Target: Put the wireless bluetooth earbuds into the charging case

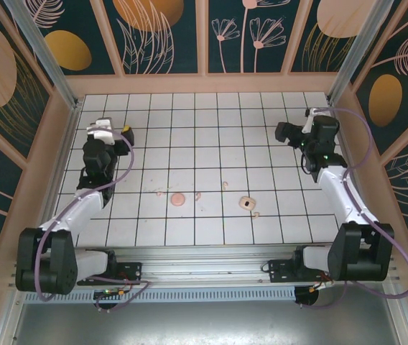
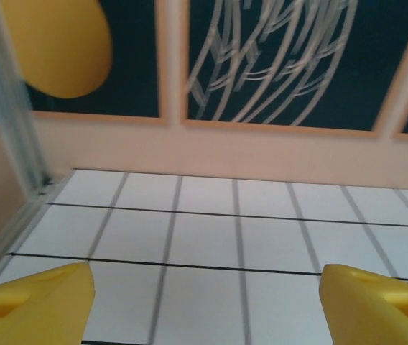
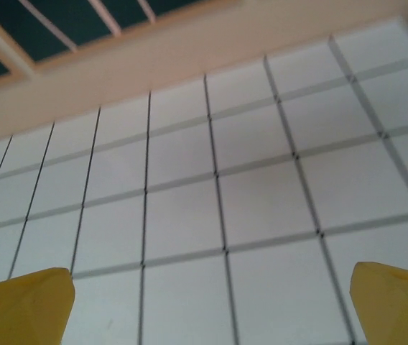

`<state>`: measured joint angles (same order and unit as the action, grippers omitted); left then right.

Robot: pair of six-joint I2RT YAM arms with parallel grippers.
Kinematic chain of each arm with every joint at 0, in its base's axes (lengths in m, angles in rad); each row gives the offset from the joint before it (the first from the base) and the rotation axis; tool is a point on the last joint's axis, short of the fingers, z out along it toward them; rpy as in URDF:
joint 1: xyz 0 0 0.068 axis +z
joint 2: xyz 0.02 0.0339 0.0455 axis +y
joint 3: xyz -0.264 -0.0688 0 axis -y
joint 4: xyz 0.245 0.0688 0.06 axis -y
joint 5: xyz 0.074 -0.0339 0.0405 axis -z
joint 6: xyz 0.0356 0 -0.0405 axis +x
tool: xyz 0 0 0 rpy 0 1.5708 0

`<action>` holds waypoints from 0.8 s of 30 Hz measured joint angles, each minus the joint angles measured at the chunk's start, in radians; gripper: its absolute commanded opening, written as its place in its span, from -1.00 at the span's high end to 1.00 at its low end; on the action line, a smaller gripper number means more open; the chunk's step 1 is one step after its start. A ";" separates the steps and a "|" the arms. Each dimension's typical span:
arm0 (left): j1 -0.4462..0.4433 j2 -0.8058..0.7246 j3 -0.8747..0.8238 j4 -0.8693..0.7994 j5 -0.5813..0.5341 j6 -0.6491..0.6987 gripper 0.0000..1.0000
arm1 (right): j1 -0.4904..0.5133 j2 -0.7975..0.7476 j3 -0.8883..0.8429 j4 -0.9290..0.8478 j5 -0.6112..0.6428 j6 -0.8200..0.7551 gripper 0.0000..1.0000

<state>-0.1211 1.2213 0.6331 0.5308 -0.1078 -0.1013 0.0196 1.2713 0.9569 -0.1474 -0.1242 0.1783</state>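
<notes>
Since the small round pale pink charging case (image 1: 178,199) sits mid-table with tiny pale pink hooked earbuds (image 1: 198,195) scattered near it, best move is probably: descend straight over one bud, pinch lightly, steady the case. Farther back, left gripper (image 1: 123,132) and right gripper (image 1: 284,132) hang wide open, empty. No readable brands or labels.

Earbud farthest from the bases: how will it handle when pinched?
Likely very light: the earbud is far smaller than a grid square. Its curved hook shape may twist or slip in a pinch. Pushed, it probably skids rather than rolls.
</notes>
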 measured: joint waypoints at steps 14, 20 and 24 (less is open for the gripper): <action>-0.259 0.150 0.167 -0.555 -0.009 -0.062 -0.60 | 0.386 0.162 0.053 -0.647 -0.035 0.396 -0.47; -0.259 0.149 0.161 -0.561 -0.008 -0.076 -0.62 | 0.460 0.259 0.048 -0.673 -0.032 0.498 -0.47; -0.259 0.149 0.156 -0.561 -0.008 -0.076 -0.62 | 0.467 0.319 0.041 -0.671 -0.031 0.525 -0.43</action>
<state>-0.3798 1.3701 0.7887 -0.0303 -0.1154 -0.1776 0.4862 1.5902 0.9981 -0.8188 -0.1551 0.7029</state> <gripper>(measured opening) 0.810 0.722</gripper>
